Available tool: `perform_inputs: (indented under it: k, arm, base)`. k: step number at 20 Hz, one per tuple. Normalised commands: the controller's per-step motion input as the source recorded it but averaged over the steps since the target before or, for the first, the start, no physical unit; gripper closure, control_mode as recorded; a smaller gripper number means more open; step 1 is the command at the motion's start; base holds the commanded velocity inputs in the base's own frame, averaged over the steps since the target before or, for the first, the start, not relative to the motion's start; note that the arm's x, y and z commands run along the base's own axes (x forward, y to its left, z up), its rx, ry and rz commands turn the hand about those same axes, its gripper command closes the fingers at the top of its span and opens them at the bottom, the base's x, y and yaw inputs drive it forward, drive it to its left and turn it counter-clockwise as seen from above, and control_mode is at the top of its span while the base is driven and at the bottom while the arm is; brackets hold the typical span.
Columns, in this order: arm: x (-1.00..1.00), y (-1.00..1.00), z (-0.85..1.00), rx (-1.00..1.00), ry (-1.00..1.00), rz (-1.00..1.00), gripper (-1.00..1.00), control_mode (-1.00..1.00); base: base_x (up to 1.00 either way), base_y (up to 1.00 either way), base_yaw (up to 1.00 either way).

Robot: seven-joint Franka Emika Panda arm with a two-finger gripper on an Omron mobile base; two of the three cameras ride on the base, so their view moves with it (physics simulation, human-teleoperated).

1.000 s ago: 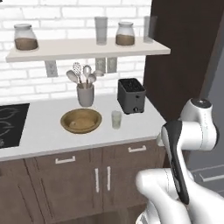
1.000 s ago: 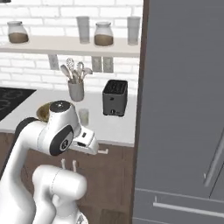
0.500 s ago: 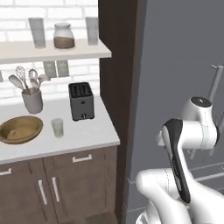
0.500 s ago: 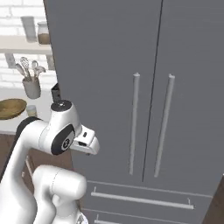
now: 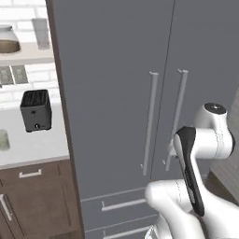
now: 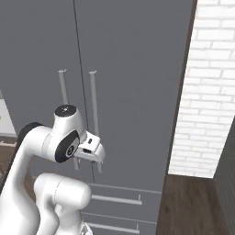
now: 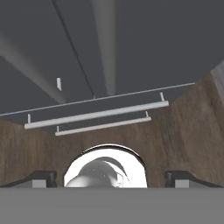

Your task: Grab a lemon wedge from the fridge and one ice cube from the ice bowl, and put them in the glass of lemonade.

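The tall matte grey double-door fridge [image 5: 121, 93] stood shut directly ahead of the white arm, its two long slim vertical bar handles [image 5: 149, 122] side by side at the seam between the doors, with two drawers and their horizontal bars [image 7: 94, 113] below. The two-finger gripper [image 7: 111, 178] hung near the fridge front, empty and aimed down at the drawers and the wooden floor [image 7: 192, 127], its dark fingertips [image 7: 181, 178] spread wide apart. To the left of the fridge, a black toaster [image 5: 36, 110] sat on the pale counter [image 5: 32, 144], and a short clear tumbler of pale yellowish liquid [image 5: 3, 139] stood at the far left edge. A white brick wall [image 6: 209, 87] rose on the fridge's right.
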Motion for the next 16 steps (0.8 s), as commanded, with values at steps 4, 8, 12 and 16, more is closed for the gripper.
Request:
perform_inputs:
  k: [4,8,12,16]
  arm:
    - [0.00,0.00,0.00,0.00,0.00,0.00,-1.00,1.00]
    - [0.00,0.00,0.00,0.00,0.00,0.00,-1.00,1.00]
    - [0.00,0.00,0.00,0.00,0.00,0.00,-1.00,1.00]
    - [0.00,0.00,0.00,0.00,0.00,0.00,-1.00,1.00]
  base:
    - [-0.63,-0.23,0.00]
    - [-0.38,0.22,0.00]
    - [-0.09,0.26,0.00]
    - [-0.22,-0.01,0.00]
